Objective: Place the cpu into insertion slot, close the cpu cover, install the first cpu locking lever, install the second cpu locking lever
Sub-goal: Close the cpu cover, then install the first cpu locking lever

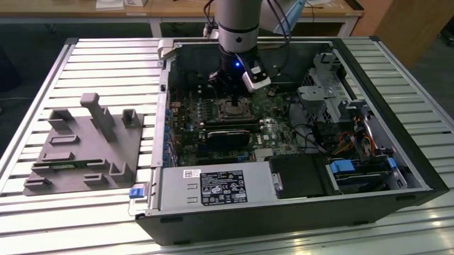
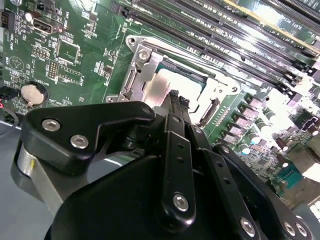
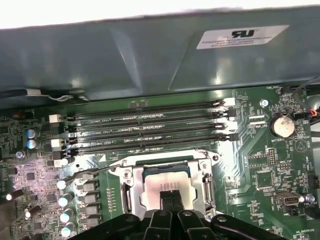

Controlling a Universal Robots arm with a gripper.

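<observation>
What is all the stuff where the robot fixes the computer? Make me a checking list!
Surface: slatted metal table bearing an open computer case.
Job's things: cpu sits in the insertion slot; cpu cover lies flat around it.
Clutter: grey moulded tray on the table, to the exterior view's left of the case.
Grippers: gripper at the cpu's face, jaws shut, nothing seen between them; contact cannot be told.
Cables: coloured wires inside the case, at the exterior view's right.
Surroundings: wooden desk behind the table.
</observation>
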